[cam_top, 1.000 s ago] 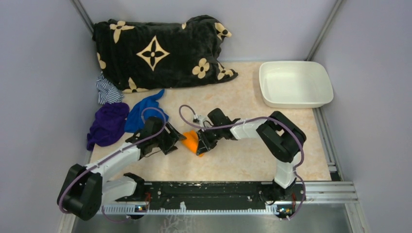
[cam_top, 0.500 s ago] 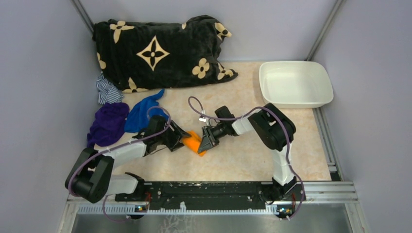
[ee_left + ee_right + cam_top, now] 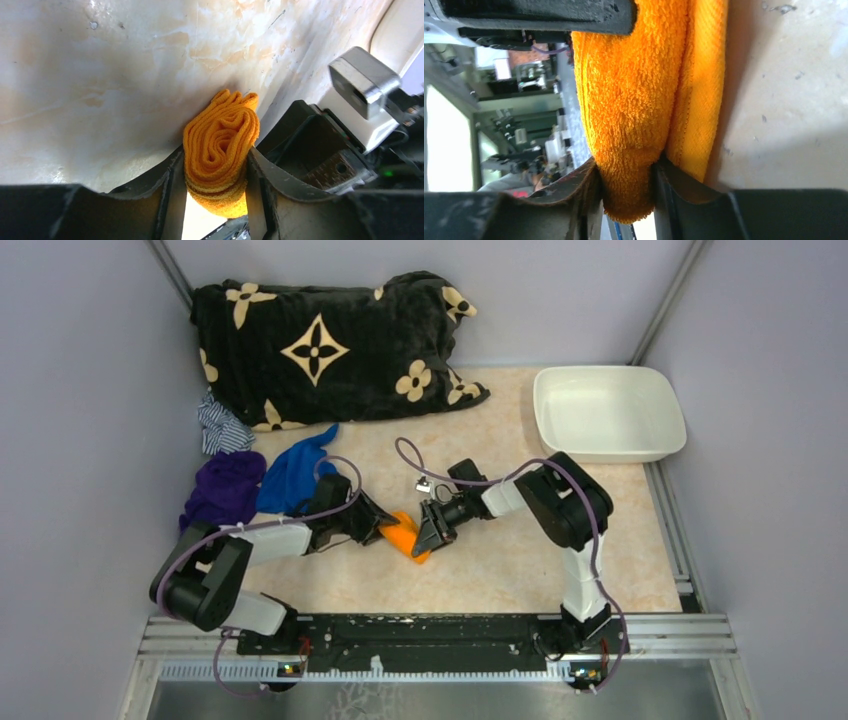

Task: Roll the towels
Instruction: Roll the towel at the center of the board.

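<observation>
A pale marbled counter (image 3: pixel 500 575) is walled in by lilac panels; near its middle the orange towel (image 3: pixel 405 536) is met from both sides by the two arms. The left pincer (image 3: pixel 215 170) is closed to a middling width on the towel; the coiled end is pressed by both fingers, its spiral of layers is shown end-on, and the roll touches the counter just ahead of the fingertips. The right pincer (image 3: pixel 626 172) is narrowed on a thick fold of the same towel; a second layer is left outside one jaw, against the counter. The orange towel is judged to be nearly rolled, though the coil looks loose and flattened and is not yet released; tightening and setting down are thought to be left. The blue towel (image 3: pixel 295 475) is seen crumpled and unrolled behind the left pincer, beside that arm's wrist; all of its rolling is left to be done. A purple cloth (image 3: pixel 220 495), a blanket (image 3: pixel 320 340) and a tub (image 3: pixel 600 458) lie well apart from both pincers.
</observation>
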Tool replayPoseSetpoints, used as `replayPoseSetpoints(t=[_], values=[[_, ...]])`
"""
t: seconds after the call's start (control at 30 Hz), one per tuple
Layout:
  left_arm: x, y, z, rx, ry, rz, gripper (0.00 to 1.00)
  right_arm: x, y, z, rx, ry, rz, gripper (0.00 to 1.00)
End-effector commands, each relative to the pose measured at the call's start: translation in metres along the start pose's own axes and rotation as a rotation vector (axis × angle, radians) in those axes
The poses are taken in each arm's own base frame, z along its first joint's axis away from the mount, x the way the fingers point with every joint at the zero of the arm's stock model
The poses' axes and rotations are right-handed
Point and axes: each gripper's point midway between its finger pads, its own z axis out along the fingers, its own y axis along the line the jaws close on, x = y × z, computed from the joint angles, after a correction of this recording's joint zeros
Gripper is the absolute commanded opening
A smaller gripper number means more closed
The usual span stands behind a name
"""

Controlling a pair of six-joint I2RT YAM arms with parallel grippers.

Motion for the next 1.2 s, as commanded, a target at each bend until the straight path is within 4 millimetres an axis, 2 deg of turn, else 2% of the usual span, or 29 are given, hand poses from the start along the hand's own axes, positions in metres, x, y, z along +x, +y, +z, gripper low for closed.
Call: replayPoseSetpoints(t=[0.0,0.07,0.17,0.27,0.43,0.57,0.7,0.8,0.93,1.17], values=[[0.001,0.020,0.004,-0.096,-0.006,0.034,0.47,0.028,-0.056,-0.017,0.376,-0.011,0.034,0.44],[-0.001,0.022,0.004,-0.113,-0.012,0.058,0.46,0.024,-0.046,-0.024,0.403,-0.023,-0.018,0.53],[-0.003,0.029,0.002,-0.159,-0.015,0.080,0.45,0.017,-0.035,-0.041,0.498,-0.049,-0.083,0.59],[-0.005,0.029,0.001,-0.180,-0.019,0.097,0.45,0.003,-0.021,-0.061,0.667,-0.078,-0.217,0.62],[-0.007,0.027,0.001,-0.206,-0.012,0.116,0.46,-0.027,0.026,-0.081,0.915,-0.161,-0.502,0.63],[-0.008,0.027,0.001,-0.223,-0.004,0.121,0.46,-0.043,0.060,-0.073,1.028,-0.231,-0.722,0.64],[-0.008,0.027,0.001,-0.234,0.004,0.126,0.47,-0.049,0.082,-0.052,1.089,-0.255,-0.915,0.64],[-0.008,0.026,0.002,-0.236,0.009,0.127,0.47,-0.047,0.083,-0.029,1.121,-0.219,-1.018,0.64],[-0.007,0.026,0.002,-0.240,0.017,0.127,0.48,-0.046,0.075,-0.011,1.177,-0.177,-1.094,0.63],[-0.005,0.029,0.001,-0.251,0.022,0.130,0.49,-0.041,0.030,0.001,1.290,-0.065,-1.101,0.63]])
